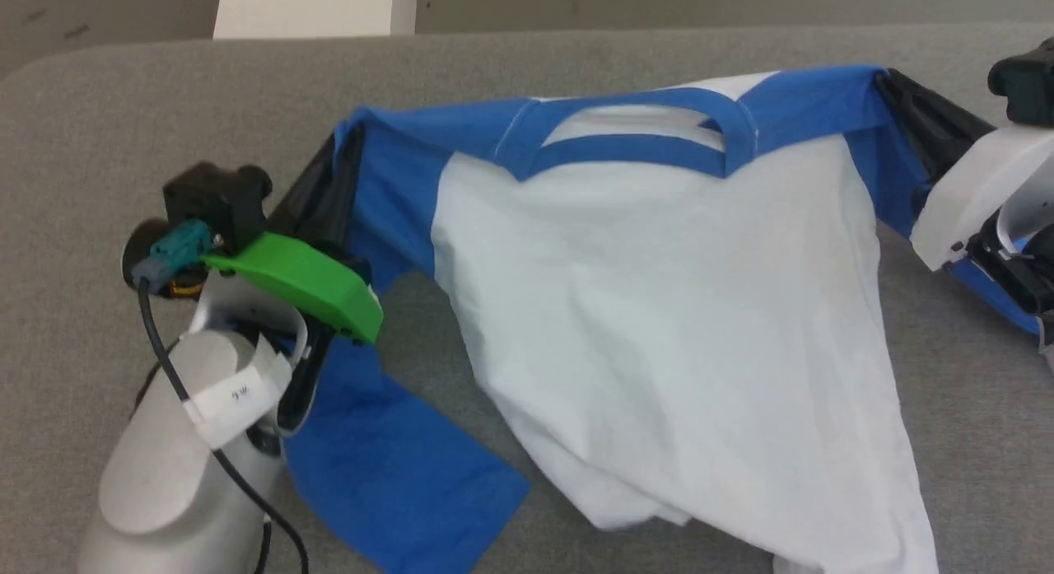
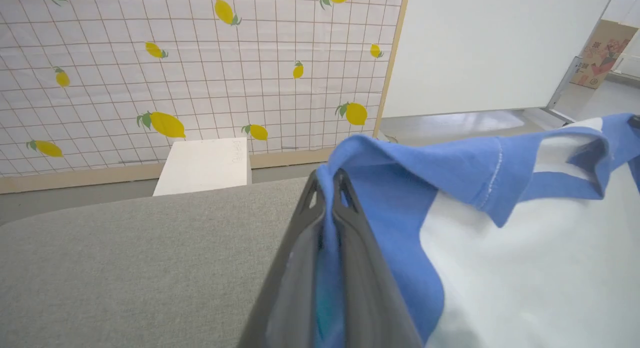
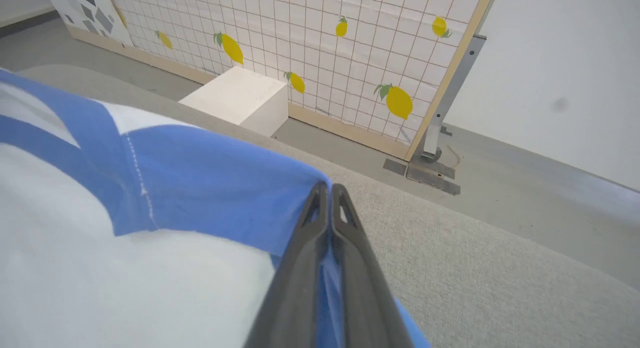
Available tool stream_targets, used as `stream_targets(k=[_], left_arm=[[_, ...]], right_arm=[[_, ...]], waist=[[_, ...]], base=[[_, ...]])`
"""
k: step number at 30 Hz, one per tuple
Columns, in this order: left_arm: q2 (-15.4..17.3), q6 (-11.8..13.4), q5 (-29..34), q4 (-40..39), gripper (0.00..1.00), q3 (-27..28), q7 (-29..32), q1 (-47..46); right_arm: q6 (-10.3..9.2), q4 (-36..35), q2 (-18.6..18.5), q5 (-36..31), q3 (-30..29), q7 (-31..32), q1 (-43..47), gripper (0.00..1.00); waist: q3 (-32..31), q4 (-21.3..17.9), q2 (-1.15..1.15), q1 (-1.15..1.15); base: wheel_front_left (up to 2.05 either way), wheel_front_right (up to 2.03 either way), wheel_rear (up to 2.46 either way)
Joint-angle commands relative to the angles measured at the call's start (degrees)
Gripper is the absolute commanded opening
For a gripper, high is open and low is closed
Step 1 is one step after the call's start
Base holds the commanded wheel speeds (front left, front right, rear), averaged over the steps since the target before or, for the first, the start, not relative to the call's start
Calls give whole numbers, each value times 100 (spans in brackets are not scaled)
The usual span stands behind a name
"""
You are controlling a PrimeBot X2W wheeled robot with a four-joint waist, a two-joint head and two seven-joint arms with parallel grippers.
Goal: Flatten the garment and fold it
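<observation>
Noted garment strung above grey table, blue collar uppermost, white body sagging to table top, lower part rumpled on it toward near edge. Found left gripper pinched tight on blue shoulder cloth, raised off table. Found right gripper likewise clamped on opposite blue shoulder, above table. Saw one blue sleeve lying on table below left gripper. Spotted white box beyond table's far edge

bare grey table left of and beyond the garment; white box past its far edge
</observation>
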Motion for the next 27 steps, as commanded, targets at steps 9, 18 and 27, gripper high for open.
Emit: stream_targets(k=[9, 18, 27], left_arm=[[-92, -105, -131, 175, 0, 126, 173, -1164], [-73, -29, -187, 524, 0, 243, 655, -2287], [-24, 83, -140, 1037, 0, 322, 962, -3241]], right_arm=[[-12, -146, 423, -385, -565, 58, -397, 0], [-12, -237, 721, -932, -947, 419, -1224, 0], [-12, 78, 1029, -1292, -965, 708, -2068, 0]], waist=[[-916, -373, 0, 0], [-1207, -512, 0, 0], [-1126, -621, 0, 0]], base=[[0, 0, 0], [0, 0, 0], [0, 0, 0]])
